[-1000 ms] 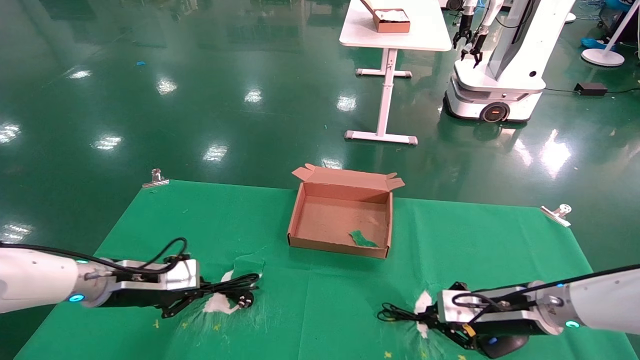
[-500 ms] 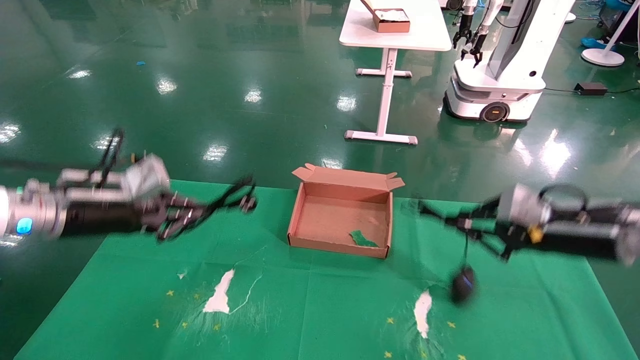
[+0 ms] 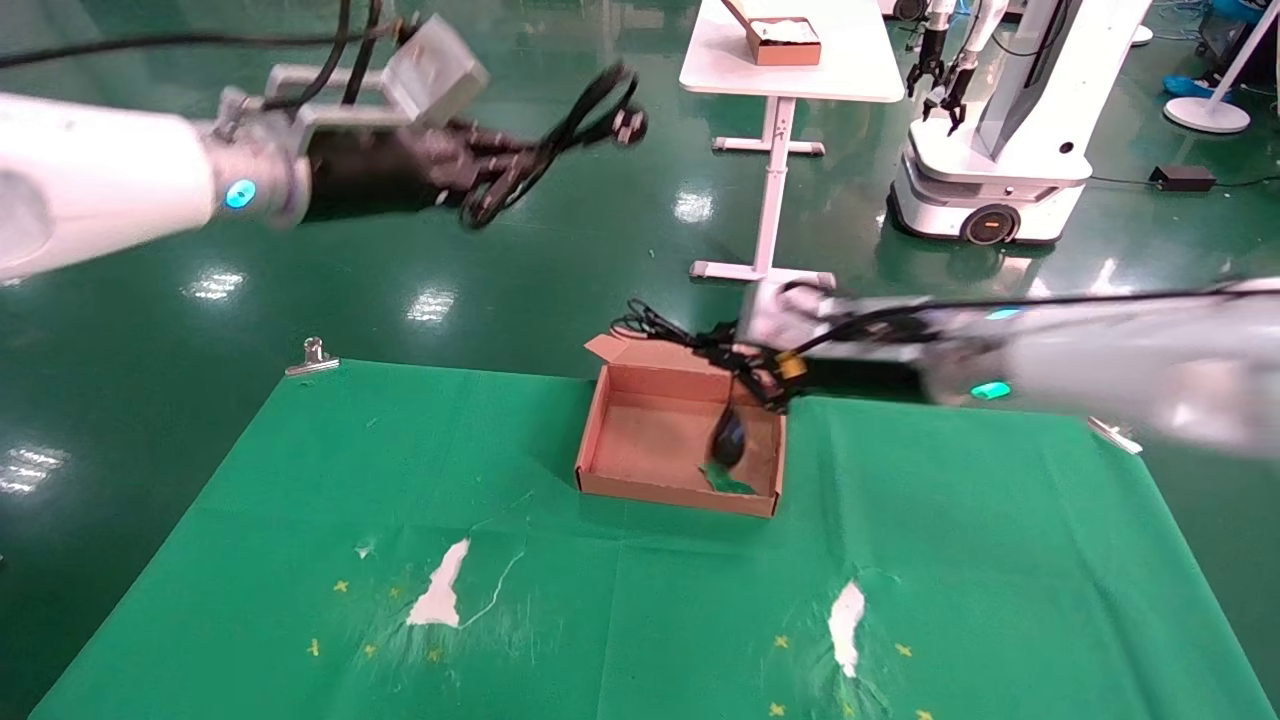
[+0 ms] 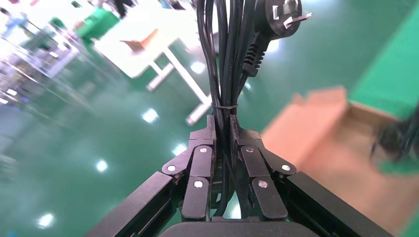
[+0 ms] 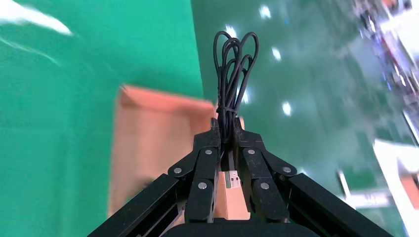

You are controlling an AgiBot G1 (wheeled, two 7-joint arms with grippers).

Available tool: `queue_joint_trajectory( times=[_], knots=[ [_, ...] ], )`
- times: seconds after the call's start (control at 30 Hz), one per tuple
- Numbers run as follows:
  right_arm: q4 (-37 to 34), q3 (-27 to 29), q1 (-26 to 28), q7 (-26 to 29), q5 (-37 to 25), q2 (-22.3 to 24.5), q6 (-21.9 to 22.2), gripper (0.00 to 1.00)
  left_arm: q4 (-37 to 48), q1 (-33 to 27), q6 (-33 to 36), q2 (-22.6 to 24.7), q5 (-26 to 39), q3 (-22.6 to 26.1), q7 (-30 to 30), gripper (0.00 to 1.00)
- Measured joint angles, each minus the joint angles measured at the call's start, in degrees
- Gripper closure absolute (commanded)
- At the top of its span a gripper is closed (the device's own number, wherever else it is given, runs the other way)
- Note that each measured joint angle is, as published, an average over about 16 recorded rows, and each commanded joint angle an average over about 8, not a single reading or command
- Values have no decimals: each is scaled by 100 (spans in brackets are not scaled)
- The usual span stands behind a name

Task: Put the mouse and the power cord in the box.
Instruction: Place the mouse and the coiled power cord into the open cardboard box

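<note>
Now the right tool hangs over the far wall of the box, clamped on the bundled thin cable, with the mouse dangling just above the box floor. Lowering gently until the mouse rests flat before letting go should keep it from swinging out. Meanwhile the left tool, high and well apart from the box, is closed tight on the power cord, awaiting its turn.

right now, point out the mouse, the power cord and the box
mouse (image 3: 728,437), head view, on its black body hanging over the box.
power cord (image 4: 226,59), left wrist view, on the bundled strands above the tie.
box (image 3: 672,491), head view, on its near wall.
</note>
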Motion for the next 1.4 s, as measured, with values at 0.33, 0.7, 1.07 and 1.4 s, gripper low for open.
queue_joint_trajectory(
  times=[0.33,0.7,1.07,1.4],
  knots=[
    [-126,-63,-564,55,-19,-609,1250,38,-54,-72,112,136,47,36,249,100],
    [-15,-171,-733,273,12,-575,1497,0,-50,84,322,213,307,221,613,100],
    [-106,-176,-375,39,57,-179,1575,0,-533,670,-46,529,550,516,948,100],
    [107,-90,525,-337,193,971,70,0,-1461,1448,-246,630,432,1134,253,100]
  ],
)
